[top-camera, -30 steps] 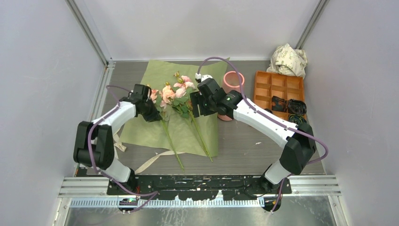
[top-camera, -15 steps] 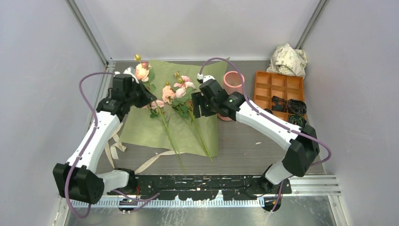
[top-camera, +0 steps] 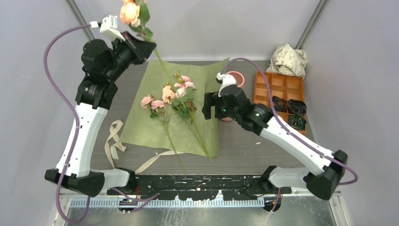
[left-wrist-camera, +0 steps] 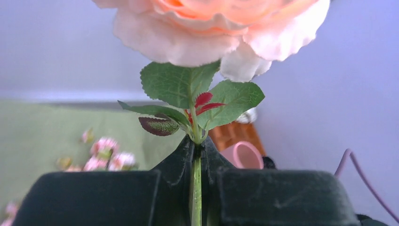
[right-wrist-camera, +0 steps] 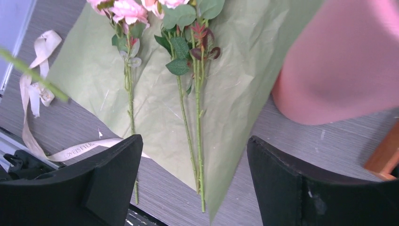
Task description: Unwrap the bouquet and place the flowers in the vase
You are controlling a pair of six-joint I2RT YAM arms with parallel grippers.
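My left gripper [top-camera: 147,44] is raised high over the back left, shut on the green stem [left-wrist-camera: 195,183] of one peach rose [top-camera: 129,12], just below its leaves. The bloom [left-wrist-camera: 216,23] fills the top of the left wrist view. The bouquet's paper [top-camera: 188,75] lies unfolded, olive side up, with the other flowers [top-camera: 181,92] lying on it. The salmon-pink vase [top-camera: 234,77] stands upright at the paper's right edge, partly hidden by my right gripper [top-camera: 211,106]. That gripper [right-wrist-camera: 195,174] is open and empty, with the vase [right-wrist-camera: 343,70] close on its right.
A beige ribbon [top-camera: 113,139] lies loose off the paper's front left. An orange compartment tray [top-camera: 280,87] holding black cables sits right of the vase, with crumpled white printed paper [top-camera: 288,59] behind it. Grey walls enclose the table.
My left arm has lifted one rose off the paper and swung it high up toward the back left. My right gripper has drawn back right toward the vase and opened wider.
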